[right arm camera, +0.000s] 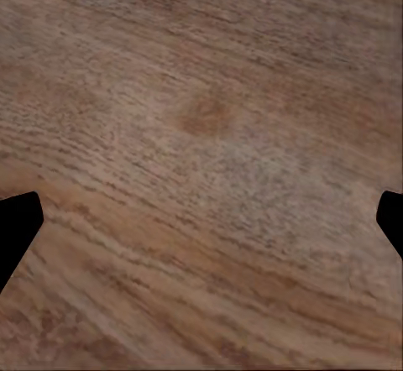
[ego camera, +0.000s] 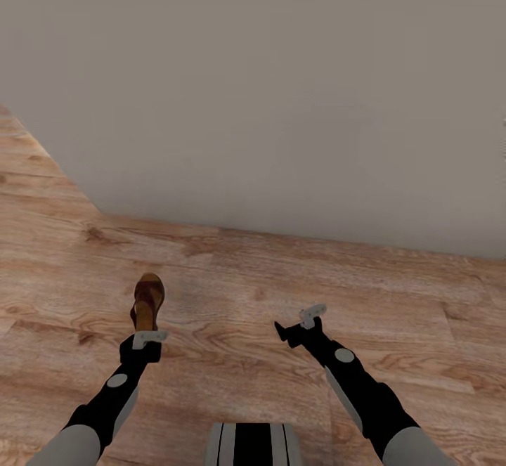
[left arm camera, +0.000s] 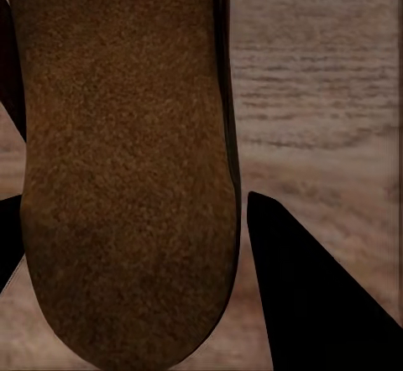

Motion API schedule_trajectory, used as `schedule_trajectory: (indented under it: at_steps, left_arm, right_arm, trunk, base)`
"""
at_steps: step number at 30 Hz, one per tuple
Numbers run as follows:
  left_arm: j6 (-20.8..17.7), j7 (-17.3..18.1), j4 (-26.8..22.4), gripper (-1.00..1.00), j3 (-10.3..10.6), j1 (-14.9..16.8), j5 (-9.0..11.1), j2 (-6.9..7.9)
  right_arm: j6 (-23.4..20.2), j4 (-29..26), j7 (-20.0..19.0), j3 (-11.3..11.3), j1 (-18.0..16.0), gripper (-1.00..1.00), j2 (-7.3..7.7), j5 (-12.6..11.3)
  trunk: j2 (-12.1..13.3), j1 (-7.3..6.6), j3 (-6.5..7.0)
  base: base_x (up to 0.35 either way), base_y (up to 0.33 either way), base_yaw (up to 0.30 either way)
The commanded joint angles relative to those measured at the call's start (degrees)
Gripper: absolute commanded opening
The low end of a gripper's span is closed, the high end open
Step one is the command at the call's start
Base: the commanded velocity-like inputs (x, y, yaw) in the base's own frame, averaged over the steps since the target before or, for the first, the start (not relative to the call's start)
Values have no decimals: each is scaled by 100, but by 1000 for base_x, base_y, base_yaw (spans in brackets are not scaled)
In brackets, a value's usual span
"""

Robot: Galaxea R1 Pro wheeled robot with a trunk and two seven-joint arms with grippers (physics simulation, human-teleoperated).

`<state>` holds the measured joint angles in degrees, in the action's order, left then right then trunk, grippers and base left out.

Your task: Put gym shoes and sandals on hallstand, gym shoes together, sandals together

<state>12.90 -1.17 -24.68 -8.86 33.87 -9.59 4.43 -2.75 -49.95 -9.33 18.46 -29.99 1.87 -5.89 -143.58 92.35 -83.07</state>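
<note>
One brown sandal (ego camera: 147,296) with a tan sole sticks out ahead of my left gripper (ego camera: 145,325), which is shut on it. In the left wrist view its brown footbed (left arm camera: 126,161) runs between the two dark fingers (left arm camera: 319,304), above the corridor floor (left arm camera: 319,77). My right gripper (ego camera: 295,322) hangs open over bare planks with nothing in it. In the right wrist view its fingertips (right arm camera: 17,228) stand far apart around wood grain (right arm camera: 201,119). The gym shoes, the other sandal and the hallstand are out of view.
A plain grey wall (ego camera: 281,100) rises straight ahead, meeting the wood-plank floor (ego camera: 232,290) along a slanted line, with a corner at the left. My own base (ego camera: 253,445) shows at the bottom edge.
</note>
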Motion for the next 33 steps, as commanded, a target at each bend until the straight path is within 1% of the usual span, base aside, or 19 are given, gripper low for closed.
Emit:
schedule_trajectory:
  at_steps: [1, 2, 3, 5, 6, 11, 13, 14, 16, 18, 20, 23, 26, 29, 30, 31, 33]
  left_arm:
    - [25, -18, 7, -100, -27, -9, -77, -3]
    - [26, -20, 7, -100, -27, -25, -78, -2]
    - [28, -23, 7, -100, -27, -38, -76, 0]
    - [34, -28, 7, -100, -28, -115, -68, 8]
    - [45, -31, 1, -100, -29, -209, -59, 13]
    - [55, -54, 6, -100, -37, -258, -62, 16]
    - [50, -63, 10, -100, -106, -269, -67, 16]
    - [48, -68, 13, -100, -149, -276, -71, 15]
    - [47, -75, 14, -100, -167, -300, -72, 15]
    - [52, -85, 7, -100, -221, -419, -67, 14]
    - [68, -89, -36, -100, -313, -552, -61, 9]
    - [82, -81, -55, -100, -387, -626, -61, -3]
    - [95, -70, -56, -100, -427, -662, -55, -9]
    - [93, -59, -70, -100, -459, -674, -53, -17]
    - [92, -59, -57, -100, -465, -677, -52, -22]
    - [99, -75, -22, -100, -472, -679, -52, -38]
    - [106, -80, -8, -100, -474, -680, -52, -48]
  right_arm:
    - [245, 251, 276, 16, -1, 100, 6, -61]
    - [497, 495, 524, 16, 2, 100, 6, -63]
    - [626, 623, 642, 18, 4, 100, 4, -65]
    - [1160, 1117, 1042, 22, 8, 100, -9, -68]
    - [1861, 1706, 1354, 26, 10, 100, -26, -76]
    - [2434, 2568, 1516, 22, 11, 100, -37, -99]
    - [2901, 3024, 1648, 19, 11, 100, -38, -104]
    - [3260, 3309, 1808, 18, 11, 100, -38, -105]
    - [3474, 3495, 1942, 17, 11, 100, -38, -105]
    - [3785, 3862, 2195, 17, 11, 100, -38, -114]
    - [3970, 4130, 2341, 13, 11, 100, -38, -123]
    - [4093, 4266, 2402, 10, 18, 100, -35, -128]
    - [4227, 4326, 2431, 4, 146, 100, -20, -134]
    - [4396, 4344, 2440, -4, 266, 100, -4, -145]
    - [4470, 4348, 2441, -6, 300, 100, -2, -170]
    - [4636, 4352, 2443, -8, 379, 100, 3, -319]
    - [4682, 4357, 2444, -5, 401, 100, 1, -430]
  trunk:
    - [0, -3, 29]
    - [2, -6, 60]
    - [3, -8, 91]
    - [6, -13, 154]
    - [7, -16, 185]
    - [14, -29, 341]
    - [16, -34, 403]
    - [18, -37, 434]
    - [20, -42, 497]
    - [23, -47, 559]
    - [26, -52, 621]
    - [30, -60, 715]
    - [34, -68, 808]
    - [154, -133, 889]
    - [194, -155, 916]
    - [234, -177, 943]
    - [315, -221, 997]
  base:
    - [0, 0, 0]
    - [0, 0, 0]
    - [0, 0, 0]
    - [0, 0, 0]
    - [0, 0, 0]
    - [0, 0, 0]
    - [0, 0, 0]
    - [0, 0, 0]
    - [0, 0, 0]
    - [0, 0, 0]
    - [0, 0, 0]
    - [0, 0, 0]
    - [0, 0, 0]
    - [0, 0, 0]
    - [0, 0, -7]
    - [0, 0, -39]
    - [0, 0, -48]
